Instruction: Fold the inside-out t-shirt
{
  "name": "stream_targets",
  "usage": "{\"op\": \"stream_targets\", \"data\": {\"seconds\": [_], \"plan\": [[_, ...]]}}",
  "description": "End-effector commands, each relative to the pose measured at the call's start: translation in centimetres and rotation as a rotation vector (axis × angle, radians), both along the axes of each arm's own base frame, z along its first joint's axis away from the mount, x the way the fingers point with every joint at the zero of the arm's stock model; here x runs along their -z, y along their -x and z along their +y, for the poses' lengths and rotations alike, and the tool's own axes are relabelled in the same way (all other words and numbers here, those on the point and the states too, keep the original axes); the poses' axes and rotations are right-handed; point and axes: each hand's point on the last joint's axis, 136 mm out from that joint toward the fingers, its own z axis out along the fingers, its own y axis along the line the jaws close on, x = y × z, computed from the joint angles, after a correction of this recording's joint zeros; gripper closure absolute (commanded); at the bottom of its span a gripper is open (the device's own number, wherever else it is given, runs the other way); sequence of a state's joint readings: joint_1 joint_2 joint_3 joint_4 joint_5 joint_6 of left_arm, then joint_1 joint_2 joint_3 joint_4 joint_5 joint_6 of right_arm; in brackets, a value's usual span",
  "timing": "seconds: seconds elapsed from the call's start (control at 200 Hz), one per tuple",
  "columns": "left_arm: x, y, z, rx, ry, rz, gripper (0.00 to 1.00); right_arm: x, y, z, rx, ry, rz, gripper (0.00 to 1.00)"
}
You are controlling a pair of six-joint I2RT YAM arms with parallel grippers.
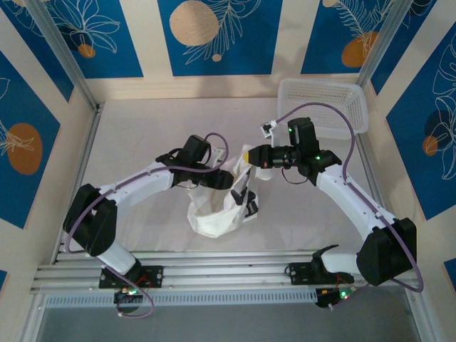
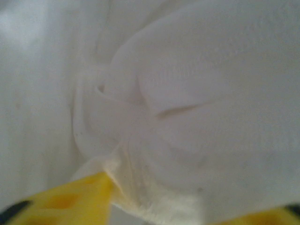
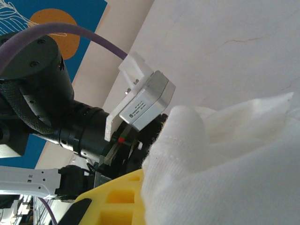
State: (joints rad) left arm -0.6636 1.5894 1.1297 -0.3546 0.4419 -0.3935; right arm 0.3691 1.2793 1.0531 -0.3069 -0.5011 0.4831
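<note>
The inside-out t-shirt [image 1: 214, 217] is a white bunch, its top lifted off the table between the two arms and its lower part resting near the front edge. My right gripper [image 1: 246, 158] reaches in from the right and is shut on a fold of the cloth [image 3: 225, 168], which bulges over one yellow finger [image 3: 117, 201]. My left gripper [image 1: 241, 191] comes from the left, just below the right one. In the left wrist view the t-shirt [image 2: 187, 93] covers nearly everything. A hem lies between the left gripper's [image 2: 187, 218] yellow fingers [image 2: 79, 201], which stand apart; any pinch is hidden.
A white mesh basket [image 1: 324, 107] stands at the back right corner of the white table [image 1: 142, 128]. Aluminium posts [image 1: 64, 57] frame the sides. The left arm's wrist camera [image 3: 145, 101] sits very close to the right gripper.
</note>
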Motion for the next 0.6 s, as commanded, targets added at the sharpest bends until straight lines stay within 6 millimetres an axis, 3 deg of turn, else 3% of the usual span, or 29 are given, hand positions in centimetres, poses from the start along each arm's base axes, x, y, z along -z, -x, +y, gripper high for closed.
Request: {"op": "stream_targets", "data": {"seconds": [0.0,0.095,0.225,0.295,0.37,0.45,0.595], "plan": [[-3.2,-0.9,-0.9,-0.004,0.052,-0.059,1.00,-1.4,-0.1,-0.2,0.020,-0.012,-0.033,0.95],[-7.2,-0.7,-0.9,-0.034,0.170,0.007,1.00,0.6,-1.1,-1.9,0.096,0.067,0.007,0.95],[-15.5,-0.6,-0.2,-0.091,0.450,0.079,1.00,6.8,-4.0,-6.9,0.261,0.351,0.010,0.85],[-18.7,-0.3,0.4,-0.088,0.504,0.083,1.00,8.5,-4.8,-7.9,0.255,0.407,0.030,0.84],[-20.4,0.3,0.5,-0.075,0.510,0.115,1.00,7.0,-5.0,-7.1,0.224,0.384,0.026,0.77],[-21.3,0.4,0.4,-0.087,0.509,0.152,1.00,3.4,-4.6,-6.3,0.231,0.335,-0.048,0.70],[-22.2,-0.2,0.3,-0.104,0.516,0.154,1.00,-2.9,-1.8,-5.5,0.271,0.364,-0.308,0.58]]}}
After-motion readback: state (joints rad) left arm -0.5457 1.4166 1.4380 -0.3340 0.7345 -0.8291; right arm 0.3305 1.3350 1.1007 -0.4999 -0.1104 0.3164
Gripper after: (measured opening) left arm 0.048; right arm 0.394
